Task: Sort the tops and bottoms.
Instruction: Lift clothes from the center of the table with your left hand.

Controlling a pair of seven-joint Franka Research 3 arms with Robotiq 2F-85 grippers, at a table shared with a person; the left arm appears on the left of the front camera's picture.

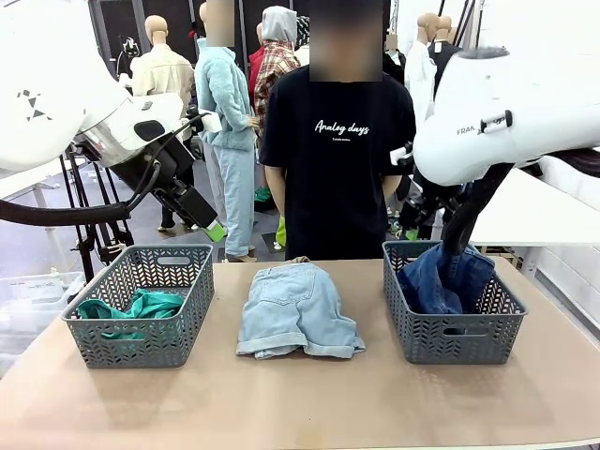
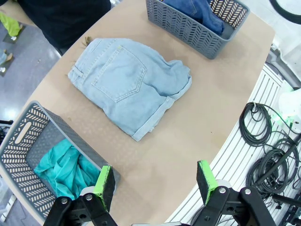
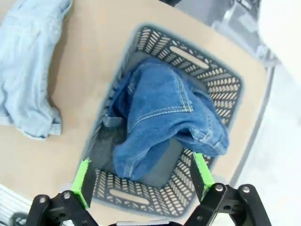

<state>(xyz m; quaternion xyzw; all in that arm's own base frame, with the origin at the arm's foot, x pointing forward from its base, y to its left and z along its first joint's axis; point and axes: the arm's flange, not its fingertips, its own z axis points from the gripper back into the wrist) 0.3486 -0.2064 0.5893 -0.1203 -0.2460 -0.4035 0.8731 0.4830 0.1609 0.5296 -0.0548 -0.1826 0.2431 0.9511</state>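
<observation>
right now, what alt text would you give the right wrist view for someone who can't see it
Dark blue shorts lie crumpled in a grey basket, seen from above between the open green-padded fingers of the right gripper. Pale shorts lie on the tan table beside the basket, at upper left.

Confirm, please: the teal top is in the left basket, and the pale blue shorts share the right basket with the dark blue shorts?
No. The front view shows the pale blue shorts on the table, in no basket; the rest is right.
</observation>
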